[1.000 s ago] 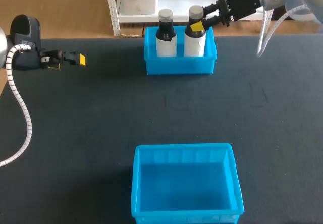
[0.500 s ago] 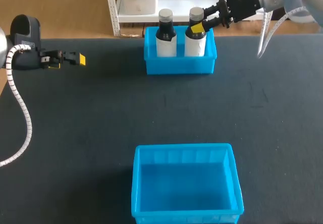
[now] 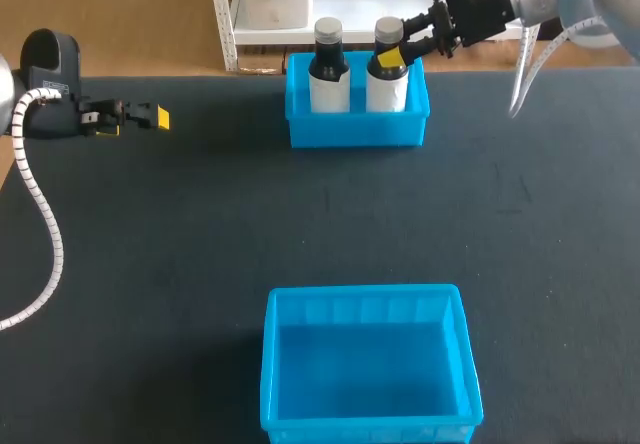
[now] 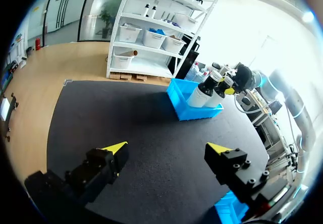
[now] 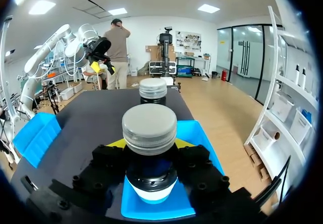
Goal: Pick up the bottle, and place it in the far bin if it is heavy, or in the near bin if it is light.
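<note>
The bottle [image 3: 386,68] stands upright in the far bin [image 3: 357,129], its long axis vertical and its cap pointing straight up, in the half of the bin nearer my right arm. It sits between the fingers [image 5: 108,158] of the right gripper [image 3: 398,52]. In the right wrist view the two black fingers close against the dark neck just under the cap from opposite sides, with a yellow tip showing at each side of it, so the jaws are narrow and holding the bottle by its neck. The bottle has a dark body, a white label [image 3: 386,92] wrapped around its lower part and a pale grey ribbed screw cap [image 5: 150,127]. A second bottle [image 3: 328,68] of the same look stands upright just beside it in the same bin, in the other half, and in the right wrist view it shows just ahead of the held one. The near bin [image 3: 365,304], also bright blue, lies well apart from the far bin on the dark table [image 3: 180,244]. The left gripper [image 3: 150,117] hangs over the table's left side, well away from both bins, with its jaws spread wide and nothing between them.
</note>
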Controlling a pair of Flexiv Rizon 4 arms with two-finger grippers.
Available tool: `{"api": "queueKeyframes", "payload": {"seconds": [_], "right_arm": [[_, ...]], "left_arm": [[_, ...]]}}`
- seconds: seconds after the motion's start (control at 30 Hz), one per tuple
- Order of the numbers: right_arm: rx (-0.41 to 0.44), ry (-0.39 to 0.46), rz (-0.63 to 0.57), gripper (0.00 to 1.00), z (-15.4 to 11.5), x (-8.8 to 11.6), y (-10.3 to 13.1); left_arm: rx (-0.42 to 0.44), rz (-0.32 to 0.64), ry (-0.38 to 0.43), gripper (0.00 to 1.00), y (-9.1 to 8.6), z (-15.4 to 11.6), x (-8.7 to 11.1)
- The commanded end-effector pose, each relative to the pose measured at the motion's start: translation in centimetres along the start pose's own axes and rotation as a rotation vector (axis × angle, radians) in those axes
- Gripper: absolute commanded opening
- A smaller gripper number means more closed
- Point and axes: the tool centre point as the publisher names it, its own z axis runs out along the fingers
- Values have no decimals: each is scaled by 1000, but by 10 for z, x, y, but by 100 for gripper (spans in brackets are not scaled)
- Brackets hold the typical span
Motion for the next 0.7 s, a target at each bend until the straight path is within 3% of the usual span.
{"api": "queueKeyframes", "payload": {"seconds": [0.03, 0.47, 0.57, 0.6, 0.63, 0.7], "right_arm": [[-58, 1, 4, 0, 0, -2, -11], [-59, 5, 15, 0, 1, -1, -15], [-62, 15, 14, 48, 1, -2, -15], [-62, 17, 14, 70, 1, -2, -15], [-63, 18, 13, 100, 1, -2, -15], [-63, 24, 12, 100, 1, -2, -15]], "left_arm": [[0, 0, 0, 100, 0, 0, 0], [0, 0, 0, 100, 0, 0, 0], [0, 0, 0, 100, 0, 0, 0], [0, 0, 0, 100, 0, 0, 0], [0, 0, 0, 100, 0, 0, 0], [0, 0, 0, 100, 0, 0, 0]]}}
